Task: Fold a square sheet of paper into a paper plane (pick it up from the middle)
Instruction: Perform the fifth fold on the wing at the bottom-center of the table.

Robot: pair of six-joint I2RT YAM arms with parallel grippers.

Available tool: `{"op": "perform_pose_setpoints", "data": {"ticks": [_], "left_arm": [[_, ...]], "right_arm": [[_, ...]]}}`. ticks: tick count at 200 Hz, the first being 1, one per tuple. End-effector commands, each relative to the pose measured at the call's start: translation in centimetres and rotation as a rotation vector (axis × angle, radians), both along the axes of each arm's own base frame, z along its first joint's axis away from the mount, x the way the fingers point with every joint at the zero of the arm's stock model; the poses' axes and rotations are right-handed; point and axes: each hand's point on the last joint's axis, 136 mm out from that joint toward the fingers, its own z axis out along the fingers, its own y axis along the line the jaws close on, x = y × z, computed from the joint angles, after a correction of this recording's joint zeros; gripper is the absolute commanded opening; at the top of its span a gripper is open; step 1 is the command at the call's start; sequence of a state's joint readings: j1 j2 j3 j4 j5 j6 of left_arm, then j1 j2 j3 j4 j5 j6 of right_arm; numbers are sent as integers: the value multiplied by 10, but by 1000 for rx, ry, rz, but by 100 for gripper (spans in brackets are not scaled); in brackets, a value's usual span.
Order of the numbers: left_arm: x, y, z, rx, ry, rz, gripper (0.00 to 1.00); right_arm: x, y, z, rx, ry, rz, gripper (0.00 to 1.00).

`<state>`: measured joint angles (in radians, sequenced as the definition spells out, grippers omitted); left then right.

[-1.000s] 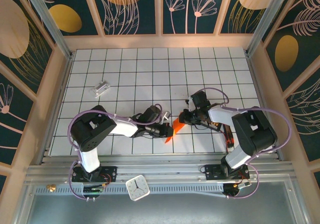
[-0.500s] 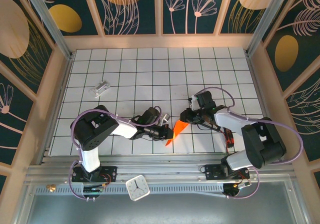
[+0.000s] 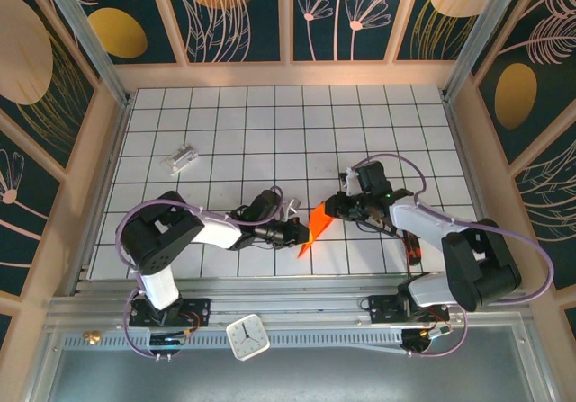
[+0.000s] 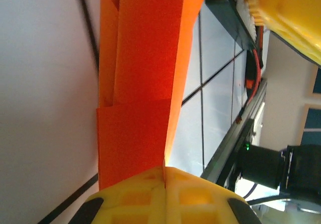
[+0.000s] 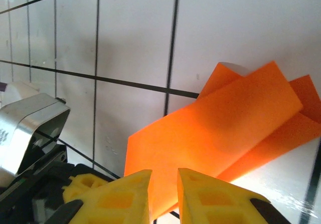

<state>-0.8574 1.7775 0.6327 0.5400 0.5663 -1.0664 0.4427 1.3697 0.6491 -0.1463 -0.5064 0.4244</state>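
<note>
The paper plane (image 3: 311,228) is a narrow folded orange dart held on edge just above the grid table, between the two arms. My left gripper (image 3: 293,233) is shut on its lower fold, the yellow fingertips (image 4: 145,184) pressed together on the paper (image 4: 140,83). My right gripper (image 3: 331,209) is at the plane's upper end. Its yellow fingers (image 5: 120,194) stand a narrow gap apart, and an orange flap (image 5: 220,124) spreads just beyond them. I cannot tell whether the flap's edge reaches into that gap.
A small silvery-white block (image 3: 183,157) lies at the far left of the white grid table (image 3: 270,123). A dark narrow tray with red bits (image 3: 412,247) sits under the right arm. A white clock (image 3: 247,337) rests on the near rail. Wooden walls ring the table.
The right arm's elbow has swung out to the right and its jaws have parted slightly. The plane has tipped up a little between the grippers. The left gripper has kept its grip.
</note>
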Motion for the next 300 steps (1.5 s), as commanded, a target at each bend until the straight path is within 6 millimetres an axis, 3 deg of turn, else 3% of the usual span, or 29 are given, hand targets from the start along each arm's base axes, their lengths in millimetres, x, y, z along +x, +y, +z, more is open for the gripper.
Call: {"op": "perform_pose_setpoints", "data": {"ticks": [1, 46, 84, 166, 300], "left_arm": [[10, 13, 4, 5, 0, 90, 0], [4, 7, 1, -42, 49, 64, 0], [0, 3, 1, -77, 75, 44, 0], [-5, 5, -7, -108, 150, 55, 0], [-9, 6, -14, -113, 188, 54, 0]], "right_arm": [[2, 20, 8, 34, -15, 58, 21], [-7, 53, 0, 65, 13, 131, 20], [-13, 63, -11, 69, 39, 152, 19], [-18, 53, -34, 18, 71, 143, 18], [-24, 36, -56, -59, 101, 123, 17]]}}
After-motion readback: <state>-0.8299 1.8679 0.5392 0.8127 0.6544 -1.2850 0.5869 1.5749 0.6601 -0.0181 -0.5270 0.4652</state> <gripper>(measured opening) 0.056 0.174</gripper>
